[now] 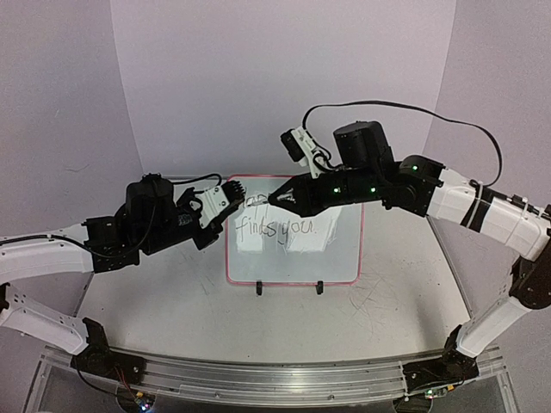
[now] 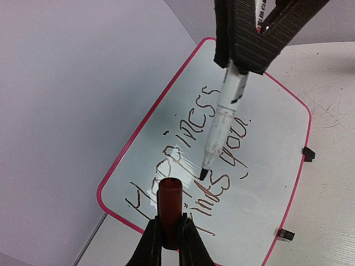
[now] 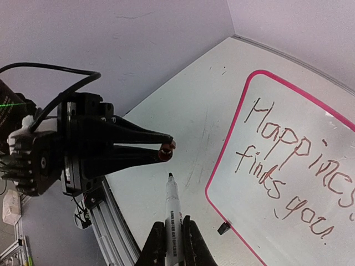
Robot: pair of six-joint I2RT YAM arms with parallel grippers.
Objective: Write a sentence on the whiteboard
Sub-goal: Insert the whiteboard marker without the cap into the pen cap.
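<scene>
The whiteboard (image 1: 340,258) with a pink frame stands on the table; it also shows in the left wrist view (image 2: 266,183) and the right wrist view (image 3: 310,138). The sentence (image 1: 277,227) on it reads "Happiness finds you." in dark marker (image 2: 213,133) (image 3: 288,166). My right gripper (image 3: 173,244) (image 1: 272,200) is shut on a white marker (image 3: 171,216) (image 2: 224,111), tip bare and pointing at the cap. My left gripper (image 2: 169,235) (image 1: 234,196) is shut on the dark red marker cap (image 2: 169,208) (image 3: 165,151), held a short gap from the marker tip, above the board's left end.
Two black clip feet (image 1: 260,289) (image 1: 319,287) stand at the board's near edge. The scuffed white tabletop (image 1: 387,301) surrounds the board. Purple walls (image 1: 275,69) close in at the back and sides. A metal rail (image 1: 275,379) runs along the near edge.
</scene>
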